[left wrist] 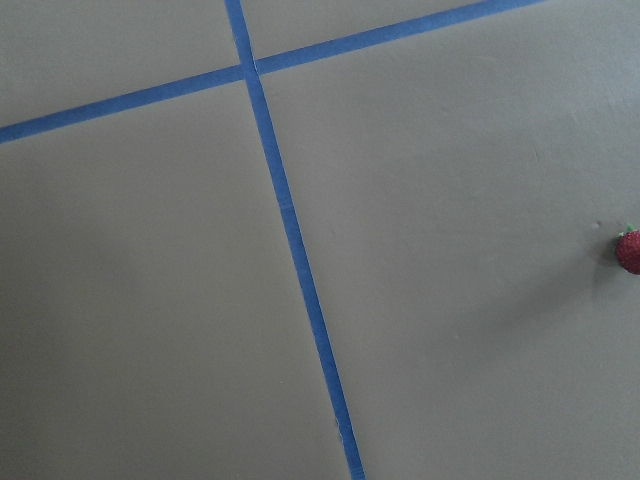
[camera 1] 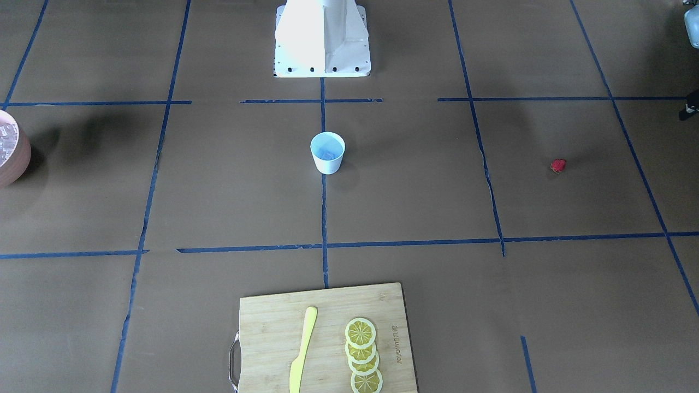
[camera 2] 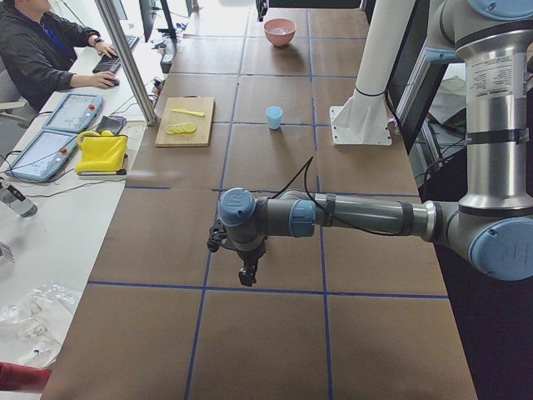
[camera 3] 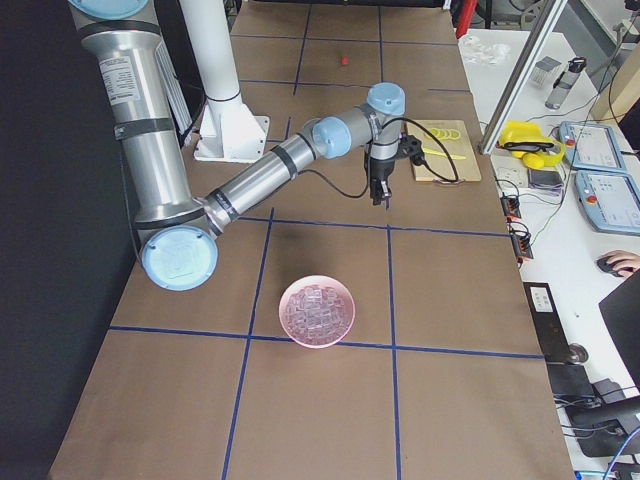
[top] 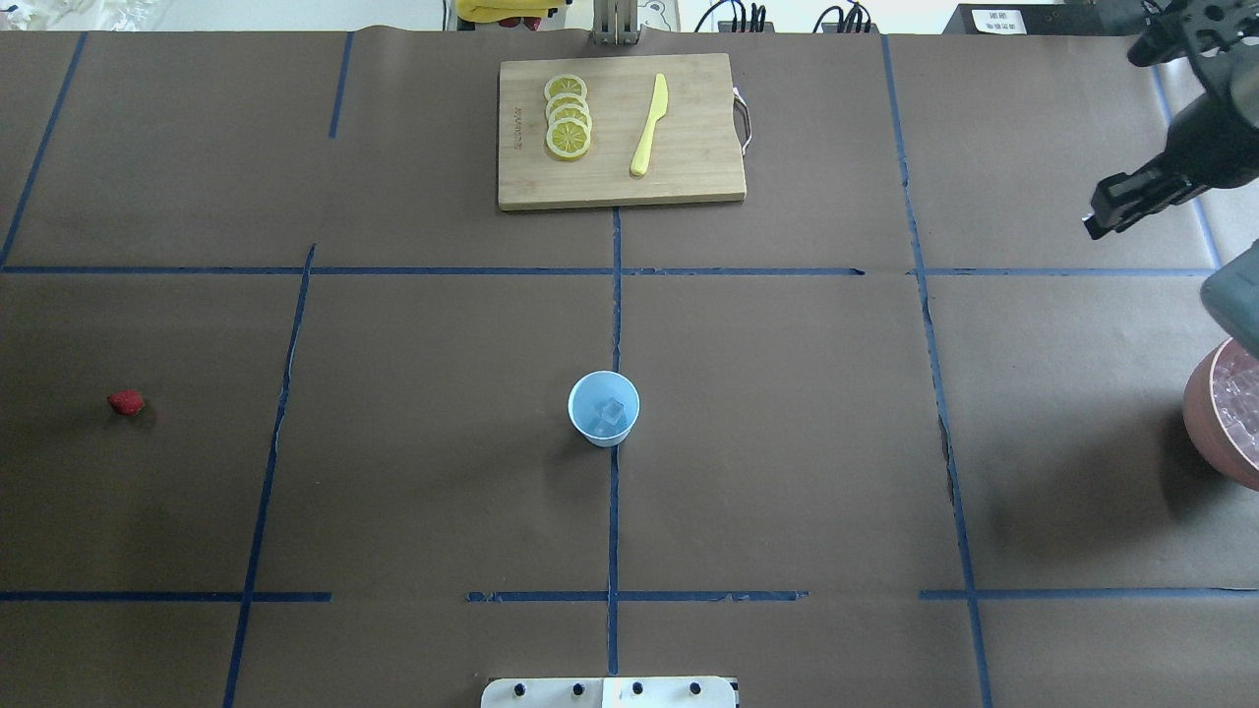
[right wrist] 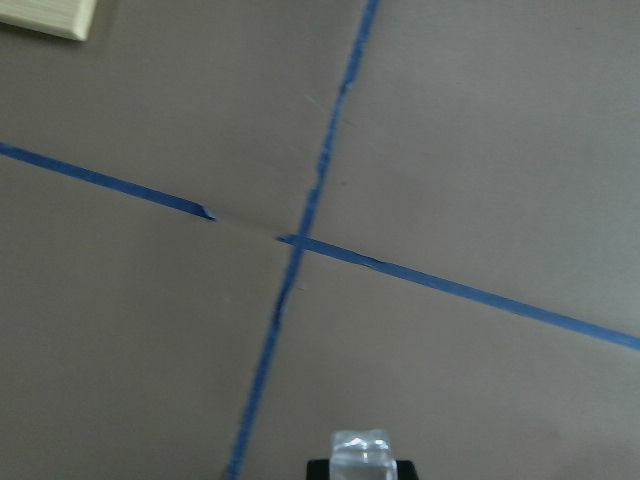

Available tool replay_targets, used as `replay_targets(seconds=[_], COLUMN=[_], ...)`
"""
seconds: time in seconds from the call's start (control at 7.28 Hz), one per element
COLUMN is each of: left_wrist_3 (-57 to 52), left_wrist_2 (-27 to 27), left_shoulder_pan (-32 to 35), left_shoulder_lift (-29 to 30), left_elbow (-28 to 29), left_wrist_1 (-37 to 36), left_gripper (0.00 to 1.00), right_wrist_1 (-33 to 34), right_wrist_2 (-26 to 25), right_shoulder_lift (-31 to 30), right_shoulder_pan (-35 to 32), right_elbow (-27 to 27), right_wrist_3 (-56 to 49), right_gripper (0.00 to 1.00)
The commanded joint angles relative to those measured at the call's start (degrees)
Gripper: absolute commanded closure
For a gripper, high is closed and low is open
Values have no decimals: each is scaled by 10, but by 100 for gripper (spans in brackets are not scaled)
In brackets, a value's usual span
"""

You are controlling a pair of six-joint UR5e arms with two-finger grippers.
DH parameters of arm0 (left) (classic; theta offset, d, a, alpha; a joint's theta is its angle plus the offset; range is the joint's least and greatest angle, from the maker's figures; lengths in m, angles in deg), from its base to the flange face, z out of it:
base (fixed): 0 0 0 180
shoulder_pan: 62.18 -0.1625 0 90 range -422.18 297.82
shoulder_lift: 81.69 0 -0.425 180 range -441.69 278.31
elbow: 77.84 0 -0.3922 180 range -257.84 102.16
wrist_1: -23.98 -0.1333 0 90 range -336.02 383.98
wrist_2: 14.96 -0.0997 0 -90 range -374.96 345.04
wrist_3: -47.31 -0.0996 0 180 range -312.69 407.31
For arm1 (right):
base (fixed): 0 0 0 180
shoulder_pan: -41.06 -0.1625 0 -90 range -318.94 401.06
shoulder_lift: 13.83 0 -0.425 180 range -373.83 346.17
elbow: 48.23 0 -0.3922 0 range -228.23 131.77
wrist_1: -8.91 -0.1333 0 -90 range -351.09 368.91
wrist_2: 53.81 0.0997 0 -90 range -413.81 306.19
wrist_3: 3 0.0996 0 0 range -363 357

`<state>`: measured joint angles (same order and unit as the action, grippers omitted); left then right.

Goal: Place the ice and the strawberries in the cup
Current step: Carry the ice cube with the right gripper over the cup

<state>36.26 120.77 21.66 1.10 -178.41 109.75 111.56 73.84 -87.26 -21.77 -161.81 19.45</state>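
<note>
Ice cube sits right at the right wrist lens, pinched in the right fingers. It hangs above a tape cross off the board corner, well apart from the cup. My read: hard, slick, light. The pinch wants 2 flat opposite faces, since an off-centre squeeze could squirt it out.

Worktop: brown paper with a blue tape grid. The run from fingers to cup is wide open, nothing standing between.

Board is at the far edge, centre, with 4 lemon slices and a knife. It's off the path.

Bowl of ice is toward the right end. The pile is loose, so top cubes should lift easiest.

Cup is dead centre on the middle tape line, upright, with 2 cubes inside. It looks light and tippy, so release above the mouth with no rim contact.

Strawberry lies alone toward the left end, well apart from the cup, with room on all sides. Probably soft and rounded, and it may roll. Take it across the red body, not the green top, with a gentle squeeze.

Left fingers hang above the worktop near it. Released or clenched, can't tell.
</note>
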Motion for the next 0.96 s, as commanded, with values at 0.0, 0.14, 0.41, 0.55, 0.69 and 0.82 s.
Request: replay_targets(seconds=[0.0, 0.14, 0.41, 0.55, 0.69, 0.82], left_wrist_3=[1, 1, 1, 1, 1, 1], left_wrist_2=[1, 1, 1, 1, 1, 1], left_shoulder_pan=[0, 0, 0, 0, -1, -1], left_shoulder_lift=[1, 2, 2, 2, 2, 2], left_elbow=[-5, -5, -2, -1, -1, 2], left_wrist_1=[0, -1, -1, -1, -1, -1], left_gripper=[0, 0, 0, 0, 0, 0], right_wrist_1=[12, 12, 12, 12, 12, 10], right_wrist_2=[-33, -64, -141, -183, -213, -241], right_shoulder_lift=[119, 163, 253, 287, 306, 325], right_shoulder_pan=[107, 152, 242, 284, 316, 340], right_elbow=[27, 44, 90, 118, 141, 164], right_wrist_3=[184, 247, 377, 424, 449, 471], right_gripper=[100, 100, 100, 100, 100, 100])
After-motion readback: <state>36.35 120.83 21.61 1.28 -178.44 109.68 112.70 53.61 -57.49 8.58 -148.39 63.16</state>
